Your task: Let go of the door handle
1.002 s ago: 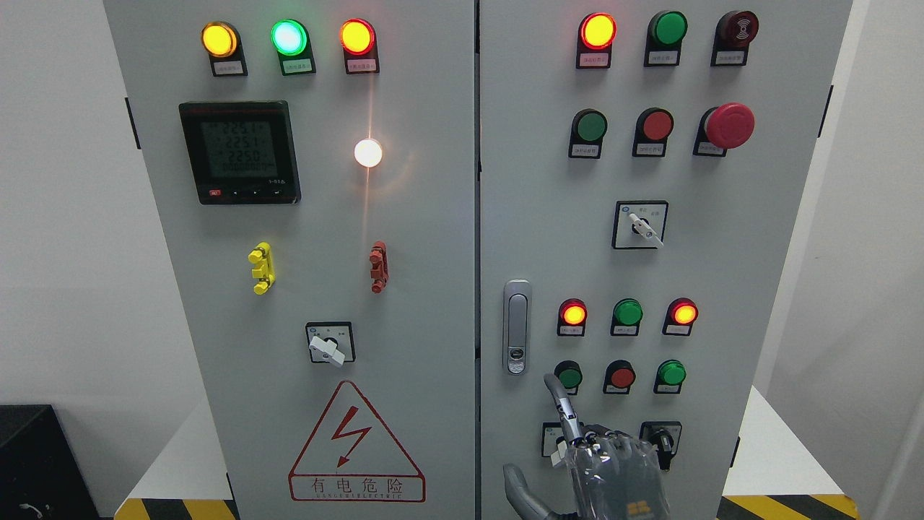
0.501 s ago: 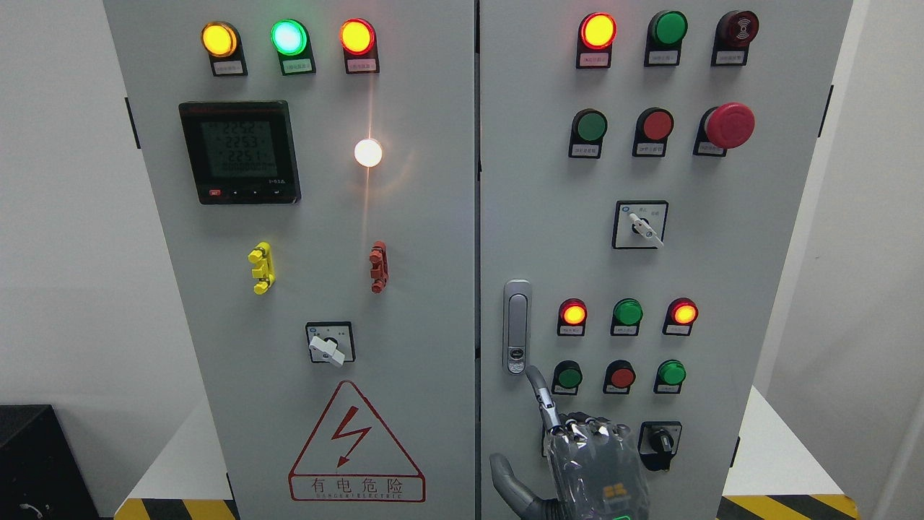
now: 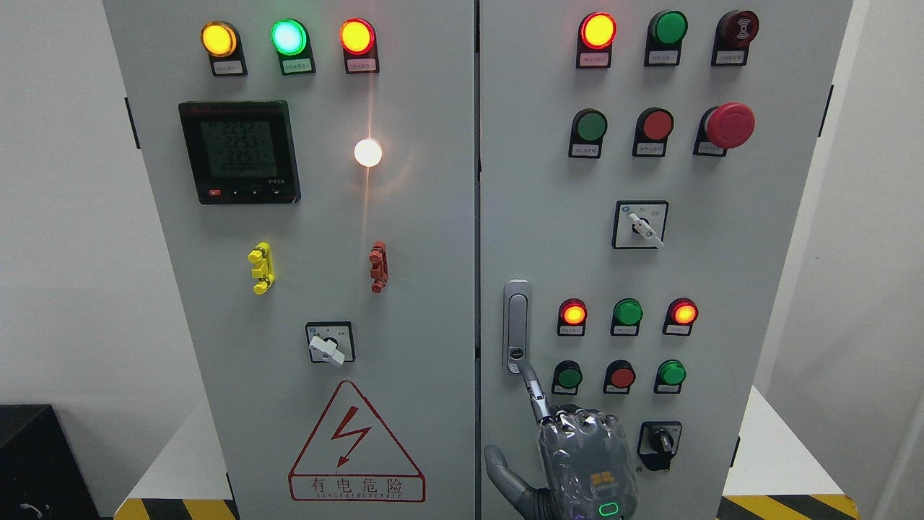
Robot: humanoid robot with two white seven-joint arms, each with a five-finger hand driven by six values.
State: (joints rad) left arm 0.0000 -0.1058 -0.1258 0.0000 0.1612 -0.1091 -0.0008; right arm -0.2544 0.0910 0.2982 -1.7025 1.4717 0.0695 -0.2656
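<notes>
Cabinet front (image 3: 404,289): door handle (image 3: 516,326) above right robot hand (image 3: 577,455); clenched, index fingertip seemingly touching.

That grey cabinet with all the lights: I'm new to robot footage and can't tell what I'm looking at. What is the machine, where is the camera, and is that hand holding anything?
The picture is taken from a camera on a humanoid robot's head, looking straight at an electrical control cabinet with two doors. The left door carries three lit lamps, a digital meter, a white lamp, a rotary switch and a red warning triangle. The right door has more lamps and buttons, a red mushroom button, two visible rotary switches and a grey door handle.

At the bottom is the robot's right hand, seen from the back. Its index finger is stretched up, the tip at the handle's lower end; the other fingers are curled. It grips nothing. I cannot tell whether the tip actually touches the handle. The left hand is not visible.
</notes>
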